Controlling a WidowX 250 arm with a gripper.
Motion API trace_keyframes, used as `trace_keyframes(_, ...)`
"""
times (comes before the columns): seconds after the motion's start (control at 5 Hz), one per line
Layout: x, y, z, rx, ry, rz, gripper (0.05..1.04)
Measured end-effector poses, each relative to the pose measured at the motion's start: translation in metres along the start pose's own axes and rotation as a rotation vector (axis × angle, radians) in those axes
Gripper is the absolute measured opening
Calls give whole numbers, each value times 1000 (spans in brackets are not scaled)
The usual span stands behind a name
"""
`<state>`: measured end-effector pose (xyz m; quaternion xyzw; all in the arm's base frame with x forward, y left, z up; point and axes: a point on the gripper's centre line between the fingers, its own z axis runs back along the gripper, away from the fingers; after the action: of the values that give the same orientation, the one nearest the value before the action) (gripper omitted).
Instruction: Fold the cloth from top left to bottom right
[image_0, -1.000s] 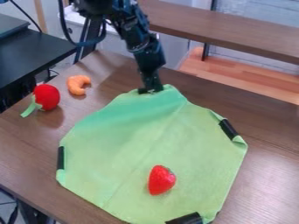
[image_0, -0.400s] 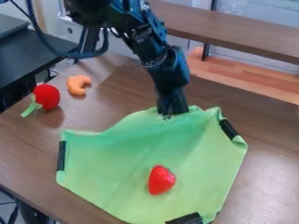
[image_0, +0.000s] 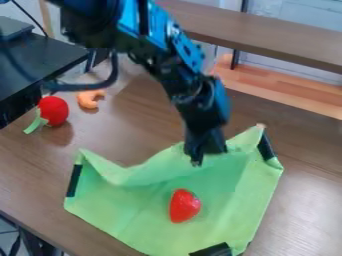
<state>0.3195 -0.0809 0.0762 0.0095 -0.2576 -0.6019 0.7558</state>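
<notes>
My gripper is over the upper middle of the green cloth, shut on the cloth's far edge, which is lifted and drawn inward. On both sides of the hold the cloth rises in folds, with raised corners at the left and the upper right. Black strips mark its left, right and bottom edges. A red strawberry lies on the cloth, just below and left of the gripper.
A red toy vegetable with a green stem and an orange shrimp-like toy sit at the table's upper left. The brown table extends right of the cloth; a wooden shelf stands behind.
The gripper has risen slightly and moved to the right, toward the strawberry, pulling the cloth's far edge along. The cloth's left and upper right corners have lifted. The strawberry has stayed in place.
</notes>
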Motion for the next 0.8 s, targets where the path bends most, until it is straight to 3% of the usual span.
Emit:
trace_keyframes(0.2, 4, -21, -3, 22, 20, -40, 73)
trace_keyframes(0.4, 4, -38, -9, 21, 47, -71, 222)
trace_keyframes(0.6, 6, -45, -11, 7, 45, -79, 477)
trace_keyframes(0.8, 11, -54, -11, -51, 14, -81, 786)
